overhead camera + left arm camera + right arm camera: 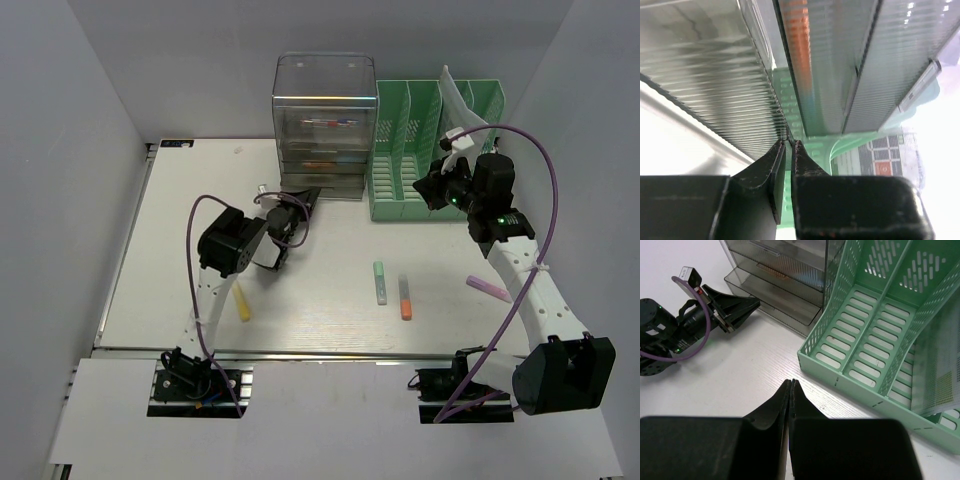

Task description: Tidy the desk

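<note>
My left gripper (pixel 788 145), jaws nearly together, appears pinched on the drawer lip (pixel 781 117) directly ahead; recommend a straight, level pull.

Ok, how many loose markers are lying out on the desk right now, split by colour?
yellow marker: 1
green marker: 1
orange marker: 1
pink marker: 1
Total on the desk: 4
</note>
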`<state>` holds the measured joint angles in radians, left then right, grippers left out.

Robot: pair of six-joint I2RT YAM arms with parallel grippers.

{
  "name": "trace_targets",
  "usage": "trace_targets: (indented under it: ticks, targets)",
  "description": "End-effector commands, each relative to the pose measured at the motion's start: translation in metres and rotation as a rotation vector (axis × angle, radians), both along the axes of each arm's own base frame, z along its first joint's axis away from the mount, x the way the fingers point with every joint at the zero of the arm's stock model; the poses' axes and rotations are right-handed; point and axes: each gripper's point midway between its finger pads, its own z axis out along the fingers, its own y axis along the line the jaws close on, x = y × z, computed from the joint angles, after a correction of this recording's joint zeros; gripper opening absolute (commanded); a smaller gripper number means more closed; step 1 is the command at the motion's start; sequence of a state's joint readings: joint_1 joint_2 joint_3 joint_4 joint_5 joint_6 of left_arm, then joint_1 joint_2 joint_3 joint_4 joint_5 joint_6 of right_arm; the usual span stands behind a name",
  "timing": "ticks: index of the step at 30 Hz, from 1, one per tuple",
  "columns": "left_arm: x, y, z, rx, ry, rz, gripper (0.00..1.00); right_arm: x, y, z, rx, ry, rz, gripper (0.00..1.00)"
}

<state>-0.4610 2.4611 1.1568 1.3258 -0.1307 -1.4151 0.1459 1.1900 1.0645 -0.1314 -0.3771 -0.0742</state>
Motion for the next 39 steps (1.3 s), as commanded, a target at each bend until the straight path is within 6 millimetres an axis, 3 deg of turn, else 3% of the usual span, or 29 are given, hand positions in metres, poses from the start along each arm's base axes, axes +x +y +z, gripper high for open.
trace_targets:
  ticks: [1,14,16,17,18,20,23,24,28,32,34,35,36,37,38,39]
  targets:
    - [-0.016,-0.005,0.017,0.01,-0.017,-0.029,0.0,-0.001,0.002,0.013,0.011,-0.055,0.017,0.0]
    - [-0.028,-0.001,0.018,0.037,0.036,-0.039,0.0,0.002,0.002,0.007,0.009,-0.038,0.017,0.0]
    - [-0.029,-0.007,0.018,0.044,0.053,-0.072,0.13,0.002,0.002,0.005,0.006,-0.033,0.017,0.0]
    - [-0.028,-0.01,0.016,0.052,0.07,-0.083,0.28,0.002,0.002,0.005,0.007,-0.033,0.02,0.0]
    - [-0.028,-0.011,0.018,0.051,0.072,-0.088,0.5,0.002,0.002,0.005,0.008,-0.033,0.022,0.0]
    - [-0.029,-0.009,0.02,0.052,0.075,-0.081,0.6,0.0,0.004,0.005,0.009,-0.031,0.036,0.0]
    - [-0.032,-0.01,0.025,0.056,0.078,-0.093,0.68,-0.001,0.005,0.003,0.003,-0.022,0.05,0.11]
    - [-0.033,-0.01,0.028,0.054,0.077,-0.094,0.76,-0.001,0.005,0.002,0.001,-0.021,0.054,0.16]
    - [-0.044,-0.011,0.041,0.065,0.092,-0.128,0.78,-0.004,0.009,0.0,-0.005,-0.015,0.092,0.36]
    - [-0.07,-0.007,0.056,0.07,0.081,-0.177,0.79,-0.005,0.008,-0.004,-0.017,-0.006,0.101,0.59]
    - [-0.078,-0.003,0.063,0.095,0.082,-0.201,0.79,-0.006,0.008,-0.005,-0.023,-0.003,0.108,0.65]
    - [-0.086,-0.005,0.081,0.103,0.062,-0.248,0.8,-0.006,0.007,-0.007,-0.038,0.005,0.115,0.68]
    - [-0.091,-0.007,0.086,0.152,0.05,-0.276,0.8,-0.006,0.008,-0.009,-0.045,0.013,0.121,0.68]
    - [-0.095,-0.003,0.078,0.213,0.098,-0.29,0.82,-0.007,0.007,-0.011,-0.052,0.022,0.122,0.68]
    - [-0.103,-0.002,0.103,0.277,0.042,-0.314,0.84,-0.008,0.006,-0.015,-0.068,0.029,0.13,0.67]
    - [-0.103,0.003,0.113,0.32,0.037,-0.312,0.87,-0.012,0.005,-0.023,-0.078,0.058,0.133,0.64]
